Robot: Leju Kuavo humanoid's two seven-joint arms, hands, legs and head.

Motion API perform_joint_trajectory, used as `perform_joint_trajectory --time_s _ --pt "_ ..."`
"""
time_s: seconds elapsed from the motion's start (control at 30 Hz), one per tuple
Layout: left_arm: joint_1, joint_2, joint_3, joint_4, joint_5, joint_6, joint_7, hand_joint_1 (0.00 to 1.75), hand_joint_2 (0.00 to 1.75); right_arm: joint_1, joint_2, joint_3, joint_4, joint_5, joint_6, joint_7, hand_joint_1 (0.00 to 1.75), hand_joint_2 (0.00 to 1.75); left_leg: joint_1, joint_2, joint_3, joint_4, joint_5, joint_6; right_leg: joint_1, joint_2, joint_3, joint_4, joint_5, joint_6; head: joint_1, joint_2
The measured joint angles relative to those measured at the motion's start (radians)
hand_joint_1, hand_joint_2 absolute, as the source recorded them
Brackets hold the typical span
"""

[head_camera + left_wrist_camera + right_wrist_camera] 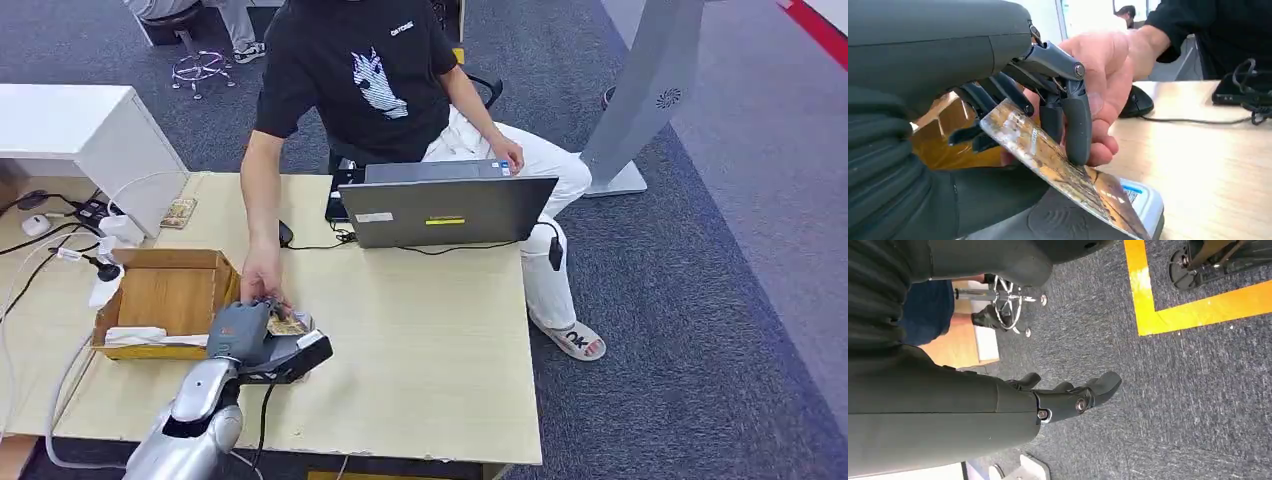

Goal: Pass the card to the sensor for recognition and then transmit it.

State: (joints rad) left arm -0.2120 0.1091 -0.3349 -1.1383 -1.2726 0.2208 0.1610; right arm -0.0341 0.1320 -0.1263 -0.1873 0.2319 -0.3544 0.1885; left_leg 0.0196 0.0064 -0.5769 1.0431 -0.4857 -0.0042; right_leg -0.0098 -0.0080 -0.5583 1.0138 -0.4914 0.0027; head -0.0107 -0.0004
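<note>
Left wrist view brings it close: the left hand (1013, 100) pinches the card (1058, 165) between thumb and dark fingers, over the card reader (1143, 200), a person's hand (1108, 75) closing on it too. Head view places this beside the wooden box (170, 295) on the worktop (430, 340). Right hand (1068, 397) hangs above carpet, fingers loosely apart, holding nothing.

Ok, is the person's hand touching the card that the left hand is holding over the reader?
Touching. In the left wrist view the person's hand has its fingertips against the card, right beside the left hand gripping it above the reader.
</note>
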Motion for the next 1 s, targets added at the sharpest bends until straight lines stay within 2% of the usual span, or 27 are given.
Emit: perform_joint_trajectory --time_s 0.2,0.33,0.53,0.97,1.0 --pt "0.003 0.001 0.047 -0.052 0.019 0.061 -0.025 1.75 1.75 0.000 0.000 -0.008 0.000 0.010 -0.002 -0.004 0.00 1.75 0.000 0.000 -0.002 0.000 0.001 0.000 0.000 0.000 -0.002 0.000 0.000 0.000 0.000 0.000" --pt "0.002 0.002 0.087 -0.141 0.037 0.145 -0.072 1.75 1.75 0.000 0.000 -0.013 0.000 0.026 0.000 -0.004 0.00 1.75 0.000 0.000 -0.003 0.000 0.001 0.000 0.000 0.000 -0.003 0.000 0.000 0.000 0.000 0.000" --pt "0.005 0.002 0.124 -0.214 0.062 0.227 -0.122 1.75 1.75 0.000 0.003 -0.015 0.000 0.041 0.001 -0.004 0.00 1.75 0.000 0.000 -0.004 0.000 0.001 0.000 0.000 0.000 -0.003 0.000 0.000 0.000 0.000 0.000" --pt "0.014 -0.001 0.156 -0.238 0.079 0.259 -0.148 1.75 1.75 0.000 0.006 -0.017 0.000 0.052 0.001 -0.004 0.00 1.75 0.000 0.000 -0.004 0.000 0.001 0.000 0.000 0.000 -0.004 0.000 0.000 -0.001 0.000 0.000" --pt "0.014 -0.002 0.157 -0.238 0.081 0.261 -0.149 1.62 1.75 -0.001 0.006 -0.017 0.000 0.053 0.001 -0.004 0.00 1.75 0.000 0.000 -0.004 0.000 0.001 0.000 0.000 0.000 -0.004 0.000 0.000 -0.001 0.000 0.000"
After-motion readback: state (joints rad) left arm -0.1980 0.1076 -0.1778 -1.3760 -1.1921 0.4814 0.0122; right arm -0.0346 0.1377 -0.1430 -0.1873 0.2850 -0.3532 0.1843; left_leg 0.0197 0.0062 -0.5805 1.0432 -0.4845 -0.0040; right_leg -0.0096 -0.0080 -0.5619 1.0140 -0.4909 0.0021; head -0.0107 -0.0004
